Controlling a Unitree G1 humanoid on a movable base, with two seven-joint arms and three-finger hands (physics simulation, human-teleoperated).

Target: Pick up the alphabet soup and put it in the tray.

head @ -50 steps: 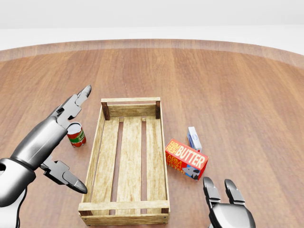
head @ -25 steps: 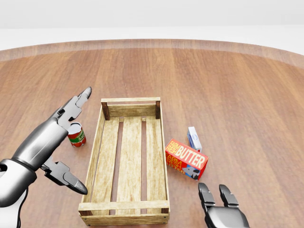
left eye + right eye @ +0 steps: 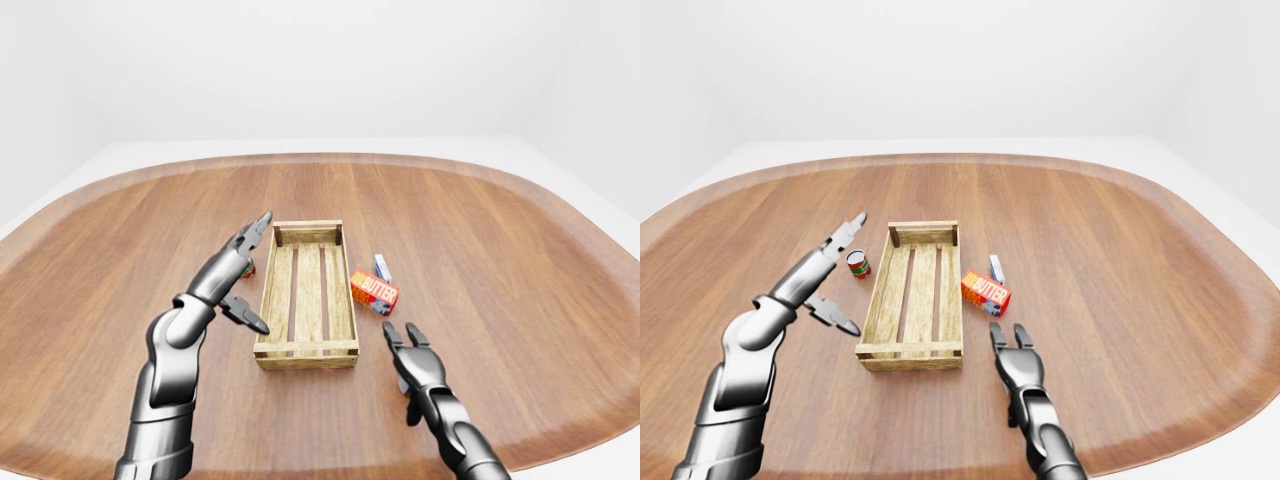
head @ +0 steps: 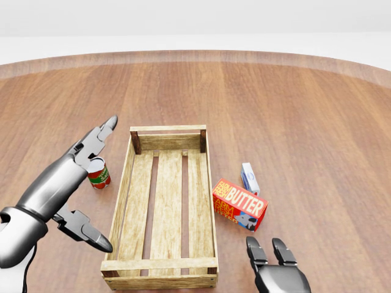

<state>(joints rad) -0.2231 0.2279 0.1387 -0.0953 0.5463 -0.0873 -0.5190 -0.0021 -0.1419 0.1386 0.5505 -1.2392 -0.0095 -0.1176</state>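
- Red-and-green can (image 4: 98, 173) upright on the wooden desk (image 4: 305, 116), just left of the tray (image 4: 164, 207), outside it.
- Left robot hand (image 4: 78, 186) over the desk beside the can, fingers spread apart, nothing held; upper finger tip lies above the can in the head view.
- Right robot hand (image 3: 1010, 352) low at bottom, fingers apart, empty.
- Butter box (image 4: 239, 204) and small blue-white carton (image 4: 249, 177) right of the tray.
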